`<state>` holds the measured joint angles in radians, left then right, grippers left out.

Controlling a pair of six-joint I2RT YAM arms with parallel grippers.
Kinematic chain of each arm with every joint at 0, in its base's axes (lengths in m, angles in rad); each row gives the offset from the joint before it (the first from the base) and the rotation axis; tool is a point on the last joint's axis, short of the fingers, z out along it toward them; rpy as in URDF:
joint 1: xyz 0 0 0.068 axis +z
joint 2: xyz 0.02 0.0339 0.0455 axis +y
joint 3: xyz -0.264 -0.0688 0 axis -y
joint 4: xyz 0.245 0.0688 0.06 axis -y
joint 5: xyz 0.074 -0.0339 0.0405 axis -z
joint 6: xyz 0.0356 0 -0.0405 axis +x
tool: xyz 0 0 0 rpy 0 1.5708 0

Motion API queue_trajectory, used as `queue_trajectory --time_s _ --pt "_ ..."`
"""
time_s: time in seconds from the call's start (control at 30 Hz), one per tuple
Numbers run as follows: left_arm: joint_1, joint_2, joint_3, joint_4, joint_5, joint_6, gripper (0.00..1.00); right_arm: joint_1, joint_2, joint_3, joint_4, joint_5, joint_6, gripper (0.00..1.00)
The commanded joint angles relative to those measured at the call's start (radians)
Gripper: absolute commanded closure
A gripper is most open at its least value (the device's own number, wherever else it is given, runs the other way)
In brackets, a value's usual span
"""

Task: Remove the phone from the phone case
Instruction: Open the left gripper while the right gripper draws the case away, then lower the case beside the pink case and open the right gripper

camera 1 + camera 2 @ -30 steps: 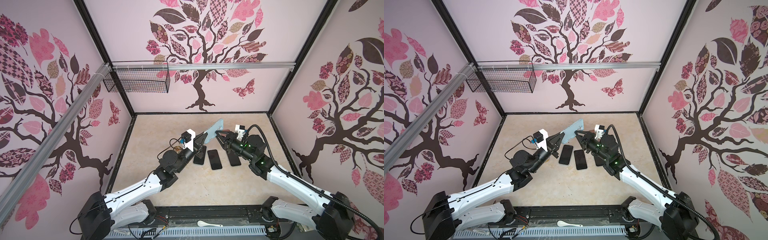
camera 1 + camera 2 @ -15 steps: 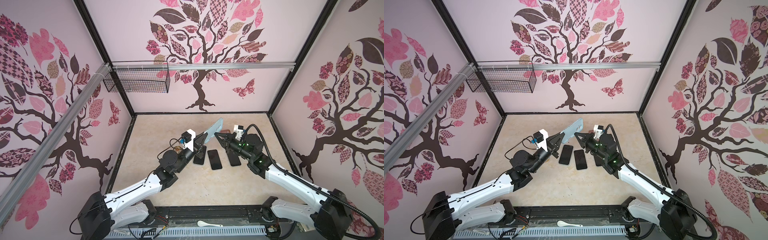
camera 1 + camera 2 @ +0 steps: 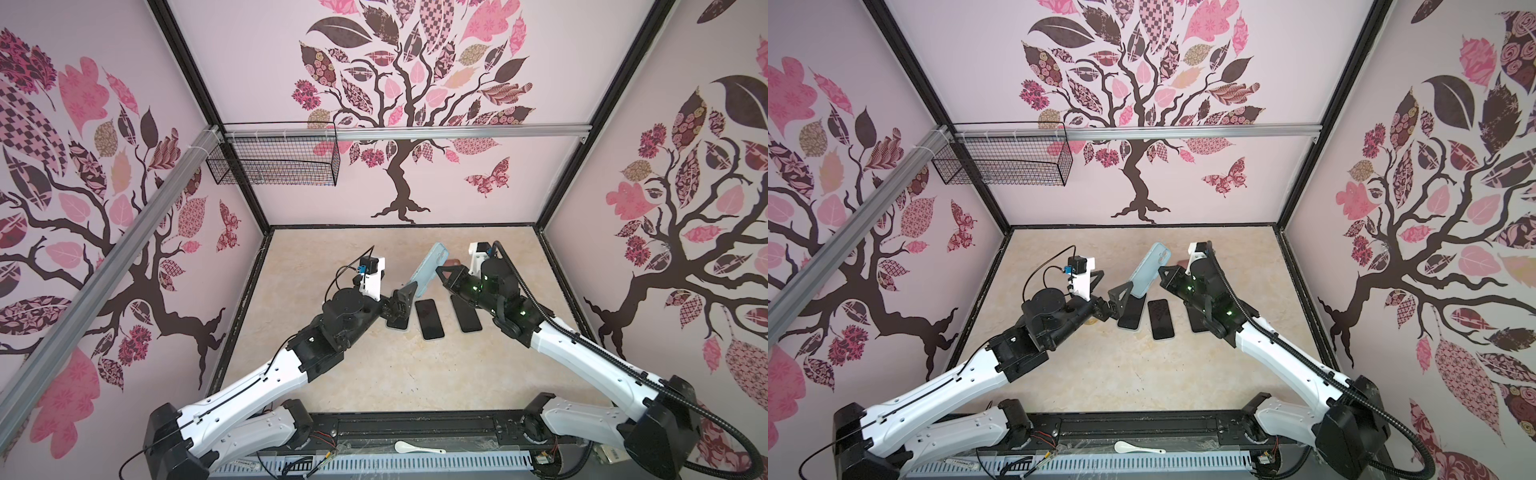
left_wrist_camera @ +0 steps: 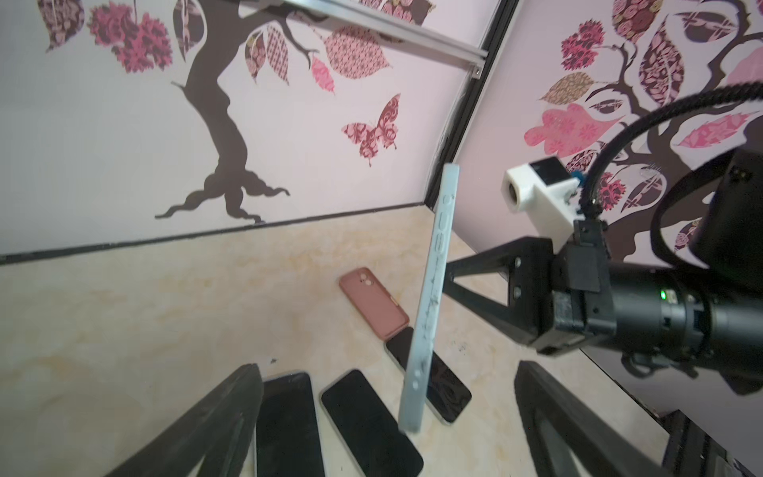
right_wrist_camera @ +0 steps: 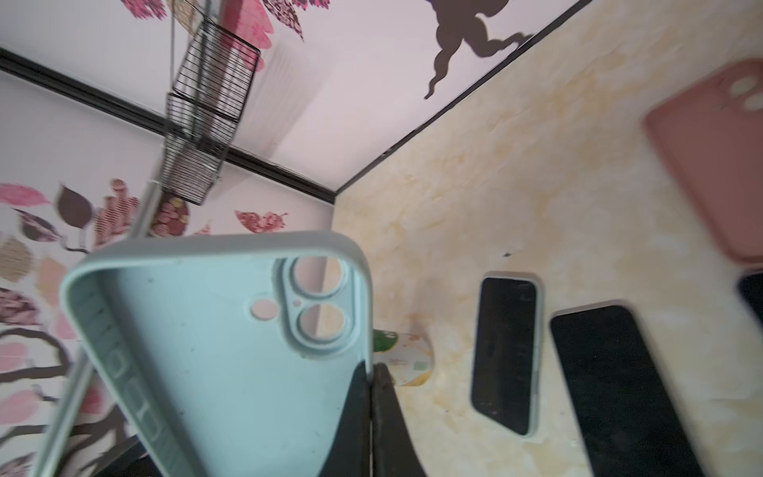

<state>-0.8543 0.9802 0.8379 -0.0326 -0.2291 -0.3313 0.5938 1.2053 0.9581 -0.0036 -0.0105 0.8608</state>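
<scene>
The hollow blue case [image 5: 214, 351] stands up, pinched tight by the right gripper [image 5: 373, 371]. The left gripper [image 4: 388, 367] gapes wide, holding nothing.

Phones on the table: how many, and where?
3 black-screened phones, face up in a row on the beige tabletop: left phone, middle phone, right phone. The pink phone case, lying back up behind them, may hide another.

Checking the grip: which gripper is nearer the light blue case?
Right. The right gripper is shut on the light blue case; the left gripper stands open around its lower end, not touching.
</scene>
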Motion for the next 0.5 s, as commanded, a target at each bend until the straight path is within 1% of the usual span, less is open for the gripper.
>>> queue_trajectory --time_s 0.0,0.13,0.23,0.3,0.37,0.4,0.43,0.47 --pt "0.092 -0.028 0.024 -0.258 0.073 -0.115 0.02 -0.017 0.125 0.108 -0.254 0.113 -0.287 1.0" --pt "0.223 0.016 0.084 -0.453 0.149 -0.141 0.02 -0.051 0.292 0.221 -0.37 0.139 -0.434 1.0" --pt "0.29 0.09 0.18 -0.62 0.209 -0.131 0.02 -0.083 0.404 0.297 -0.421 0.141 -0.492 1.0" --pt "0.314 0.13 0.224 -0.685 0.243 -0.128 0.02 -0.102 0.469 0.345 -0.435 0.146 -0.522 1.0" --pt "0.318 0.147 0.238 -0.687 0.295 -0.128 0.02 -0.115 0.535 0.398 -0.458 0.167 -0.551 1.0" --pt "0.318 0.143 0.239 -0.663 0.333 -0.154 0.02 -0.121 0.571 0.434 -0.475 0.175 -0.569 1.0" --pt "0.316 0.134 0.246 -0.664 0.335 -0.204 0.02 -0.125 0.606 0.464 -0.491 0.181 -0.589 1.0" --pt "0.318 0.12 0.241 -0.661 0.336 -0.23 0.02 -0.127 0.637 0.495 -0.506 0.185 -0.604 1.0"
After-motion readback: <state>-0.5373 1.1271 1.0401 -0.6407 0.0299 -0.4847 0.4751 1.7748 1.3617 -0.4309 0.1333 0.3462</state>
